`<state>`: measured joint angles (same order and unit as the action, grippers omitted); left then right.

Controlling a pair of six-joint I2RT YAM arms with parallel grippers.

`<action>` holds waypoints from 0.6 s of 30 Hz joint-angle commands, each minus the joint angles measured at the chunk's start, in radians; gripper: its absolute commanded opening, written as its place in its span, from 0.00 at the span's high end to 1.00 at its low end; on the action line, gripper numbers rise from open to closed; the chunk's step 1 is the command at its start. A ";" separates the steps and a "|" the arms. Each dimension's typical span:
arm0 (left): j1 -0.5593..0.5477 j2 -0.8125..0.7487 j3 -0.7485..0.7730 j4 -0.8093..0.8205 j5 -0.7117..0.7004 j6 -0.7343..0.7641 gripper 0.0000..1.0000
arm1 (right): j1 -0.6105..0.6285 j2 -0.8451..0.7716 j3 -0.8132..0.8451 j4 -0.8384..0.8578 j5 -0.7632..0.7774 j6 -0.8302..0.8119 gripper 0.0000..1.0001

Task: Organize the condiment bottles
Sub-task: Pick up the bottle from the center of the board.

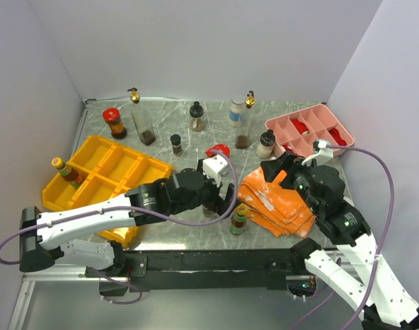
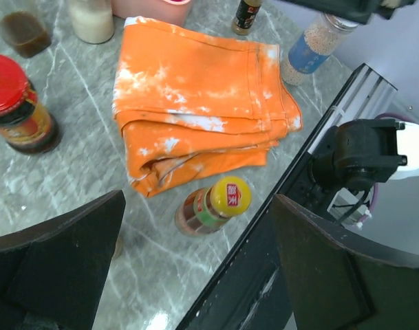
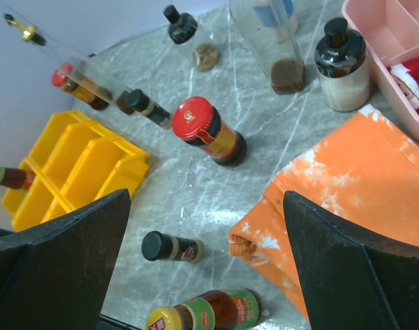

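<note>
I see a grey marble table point(image 1: 216, 134) with white veins, closed in by plain white walls point(image 1: 209, 48) at the back and on both sides. Most of the condiment bottles point(image 1: 197, 117) stand along the far part of the surface in a loose row, between the yellow bins point(image 1: 106, 168) on the left and the pink tray point(image 1: 302, 113) on the right. One leaning bottle point(image 1: 66, 170) sits inside the bins. A folded orange cloth point(image 1: 278, 203) lies at the front right. A yellow-capped bottle point(image 1: 239, 218) stands just beside it, close to the black rail point(image 1: 216, 260) at the near edge. A red-capped bottle point(image 3: 209, 134) stands on bare marble in the middle, and a small black-capped one point(image 3: 171, 247) is nearer to me. My left gripper point(image 2: 195, 268) hangs above the yellow-capped bottle with its jaws spread wide, holding nothing. My right gripper point(image 3: 209, 268) hangs near the cloth, also spread wide and empty.
</note>
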<state>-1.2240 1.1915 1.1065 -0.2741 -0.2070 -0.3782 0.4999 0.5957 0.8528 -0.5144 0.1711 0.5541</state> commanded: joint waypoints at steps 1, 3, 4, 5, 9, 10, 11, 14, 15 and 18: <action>-0.034 0.054 -0.017 0.130 -0.042 0.031 0.07 | 0.006 -0.040 0.043 0.047 -0.004 0.007 0.00; -0.048 0.075 -0.025 0.157 -0.048 0.039 0.08 | 0.006 -0.063 0.032 0.054 -0.002 0.006 0.00; -0.051 0.103 -0.023 0.162 -0.051 0.042 0.08 | 0.006 -0.071 0.028 0.057 -0.004 0.006 0.00; -0.052 0.120 -0.020 0.162 -0.051 0.044 0.09 | 0.006 -0.082 0.026 0.057 -0.005 0.006 0.00; -0.071 0.184 -0.011 0.167 -0.049 0.050 0.13 | 0.005 -0.111 -0.003 0.062 -0.022 0.003 0.00; -0.077 0.200 -0.020 0.183 -0.057 0.051 0.14 | 0.006 -0.114 -0.008 0.063 -0.021 0.001 0.00; -0.089 0.209 -0.023 0.191 -0.061 0.051 0.15 | 0.006 -0.119 -0.012 0.065 -0.018 0.000 0.00; -0.109 0.233 -0.042 0.217 -0.065 0.050 0.16 | 0.006 -0.117 -0.009 0.048 -0.018 -0.005 0.00; -0.114 0.240 -0.048 0.225 -0.065 0.053 0.17 | 0.005 -0.119 -0.012 0.051 -0.018 -0.006 0.00; -0.126 0.267 -0.048 0.219 -0.072 0.056 0.20 | 0.005 -0.125 -0.026 0.063 -0.016 -0.013 0.00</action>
<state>-1.3285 1.4395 1.0584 -0.1158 -0.2546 -0.3416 0.4999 0.4835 0.8429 -0.4999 0.1543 0.5556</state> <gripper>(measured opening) 0.823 0.998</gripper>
